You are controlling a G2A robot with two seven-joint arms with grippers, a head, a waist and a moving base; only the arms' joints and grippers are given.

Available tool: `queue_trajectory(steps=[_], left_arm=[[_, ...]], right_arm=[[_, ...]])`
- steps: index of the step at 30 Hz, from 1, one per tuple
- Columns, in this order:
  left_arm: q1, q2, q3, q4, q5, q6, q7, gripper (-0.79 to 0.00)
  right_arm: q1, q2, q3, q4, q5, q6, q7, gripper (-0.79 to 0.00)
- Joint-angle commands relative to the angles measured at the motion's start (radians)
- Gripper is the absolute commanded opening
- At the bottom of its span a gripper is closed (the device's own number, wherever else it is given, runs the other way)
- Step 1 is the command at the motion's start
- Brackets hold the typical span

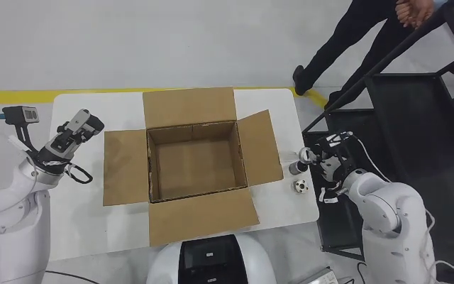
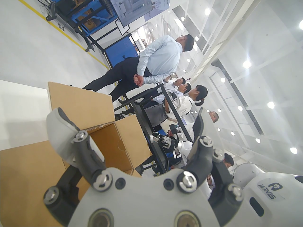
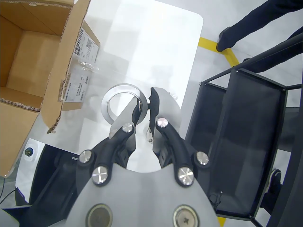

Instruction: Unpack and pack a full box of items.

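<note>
**Right gripper clamped on a metal ring beside the open box**

We see a white tabletop (image 1: 85, 220) carrying an open cardboard box (image 1: 190, 106) at its middle, all four flaps spread flat and the bare cardboard floor showing inside. A black cart (image 1: 415, 121) stands just right of the tabletop. The left gripper (image 2: 129, 116) hangs above the tabletop's left part, near the box's left flap, its fingers spread wide and holding nothing. The right gripper (image 3: 143, 106) sits at the tabletop's right edge, fingers drawn narrow and pinching the wall of a metal ring (image 3: 105, 105), one finger inside it and one outside. A small pale fitting (image 1: 301, 187) lies just nearer than the ring.
</note>
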Motion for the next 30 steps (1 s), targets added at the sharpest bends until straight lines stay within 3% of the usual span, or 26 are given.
queue_trajectory(steps=[1, 13, 19, 24, 30], left_arm=[[0.000, 0.000, 0.000, 0.000, 0.000, 0.000, 0.000, 0.000], [0.000, 0.000, 0.000, 0.000, 0.000, 0.000, 0.000, 0.000], [0.000, 0.000, 0.000, 0.000, 0.000, 0.000, 0.000, 0.000], [0.000, 0.000, 0.000, 0.000, 0.000, 0.000, 0.000, 0.000], [0.000, 0.000, 0.000, 0.000, 0.000, 0.000, 0.000, 0.000]], right_arm=[[0.000, 0.000, 0.000, 0.000, 0.001, 0.000, 0.001, -0.785], [0.001, 0.001, 0.003, 0.002, -0.010, 0.002, -0.008, -0.785], [-0.044, 0.013, -0.002, 0.025, -0.121, -0.083, -0.051, -0.785], [-0.103, 0.020, -0.077, 0.037, -0.334, -0.132, -0.095, -0.785], [-0.138, 0.020, -0.222, 0.108, -0.582, -0.060, -0.217, -0.785]])
